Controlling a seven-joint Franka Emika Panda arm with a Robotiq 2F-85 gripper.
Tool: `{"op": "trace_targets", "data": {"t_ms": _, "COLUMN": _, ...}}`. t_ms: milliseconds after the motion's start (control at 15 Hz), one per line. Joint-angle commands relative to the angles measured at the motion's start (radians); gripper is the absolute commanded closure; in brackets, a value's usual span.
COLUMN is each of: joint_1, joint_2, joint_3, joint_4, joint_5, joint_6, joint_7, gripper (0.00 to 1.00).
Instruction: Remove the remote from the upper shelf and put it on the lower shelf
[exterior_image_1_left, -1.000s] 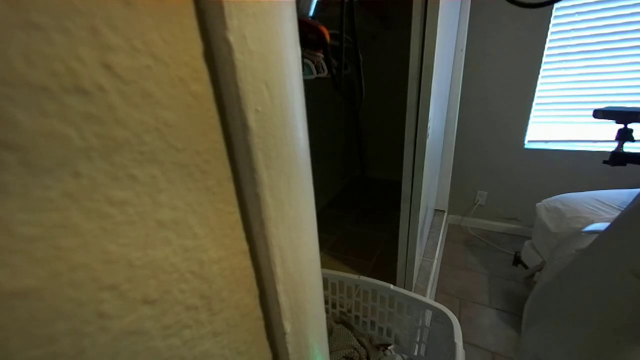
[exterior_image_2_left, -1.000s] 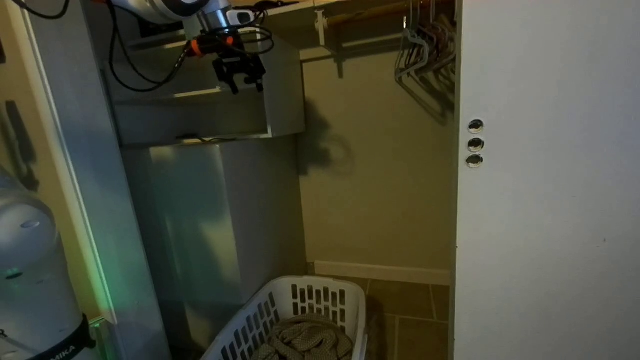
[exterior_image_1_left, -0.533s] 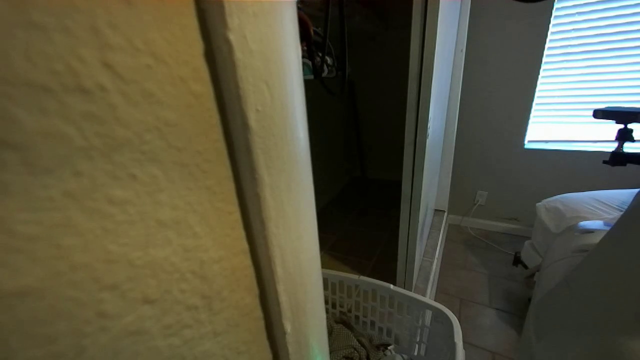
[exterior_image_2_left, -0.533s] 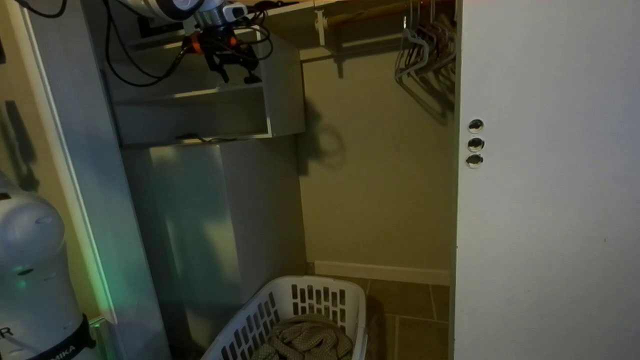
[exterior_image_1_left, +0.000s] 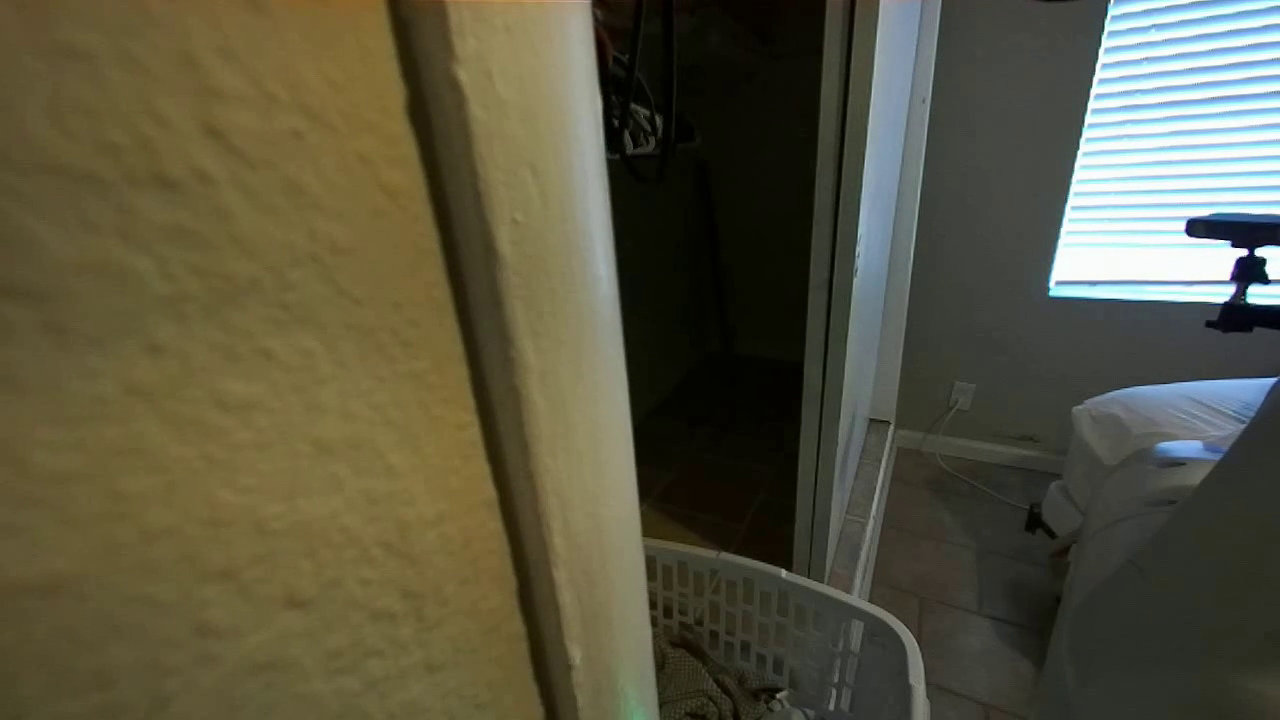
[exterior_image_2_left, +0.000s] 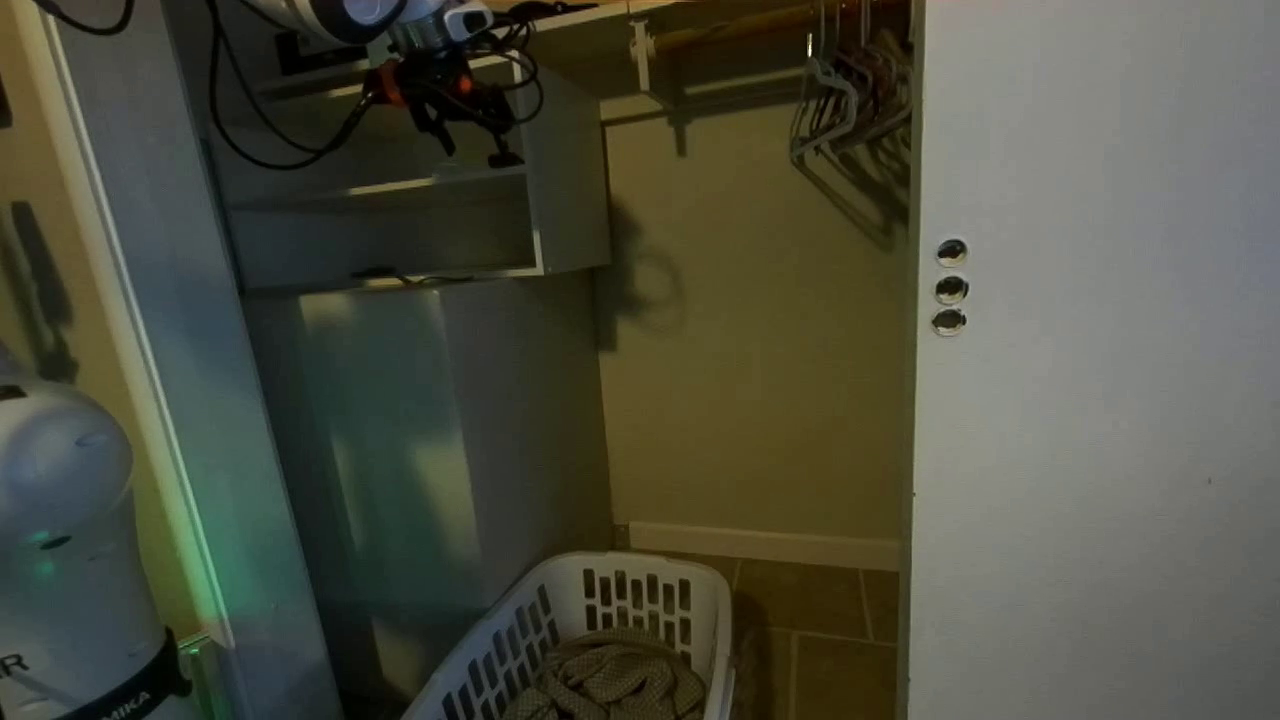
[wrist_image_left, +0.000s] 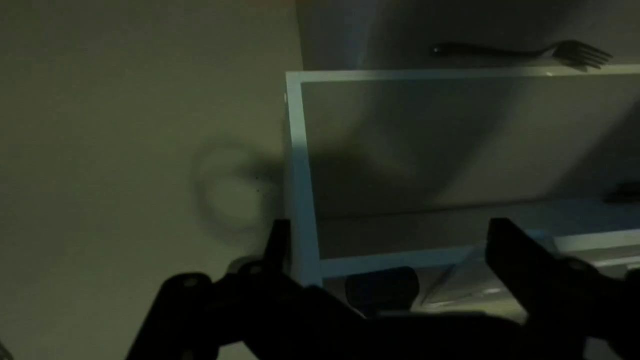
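Nearest, one claw, its two fingers spread wide, gripping nothing. Past it, what appears to be the one remote — dark, rounded — sits on the upper shelf, just beside one clear container. Farther, one fork lies by the front edge of the lower shelf; well below, one basket holds crumpled cloth.

White, round-shouldered robot arm wears a black band lettered "MIKA," a silvery collar, orange-red accents, looping black cables and a dark two-fingered gripper.
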Motion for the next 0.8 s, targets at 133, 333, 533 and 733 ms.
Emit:
{"op": "trace_targets", "data": {"t_ms": 133, "joint_1": 0.079, "joint_2": 0.094, "joint_3": -0.037, "joint_4": 0.111, "joint_5": 0.198, "joint_6": 0.034, "joint_7": -0.091, "gripper": 0.0}}
{"op": "trace_targets", "data": {"t_ms": 333, "joint_1": 0.082, "joint_2": 0.145, "joint_3": -0.033, "joint_4": 0.17, "joint_5": 0.273, "joint_6": 0.009, "joint_7": -0.137, "gripper": 0.0}}
{"op": "trace_targets", "data": {"t_ms": 533, "joint_1": 0.065, "joint_2": 0.2, "joint_3": -0.015, "joint_4": 0.225, "joint_5": 0.319, "joint_6": 0.013, "joint_7": -0.176, "gripper": 0.0}}
{"op": "trace_targets", "data": {"t_ms": 733, "joint_1": 0.046, "joint_2": 0.249, "joint_3": 0.006, "joint_4": 0.27, "joint_5": 0.327, "joint_6": 0.015, "joint_7": -0.203, "gripper": 0.0}}
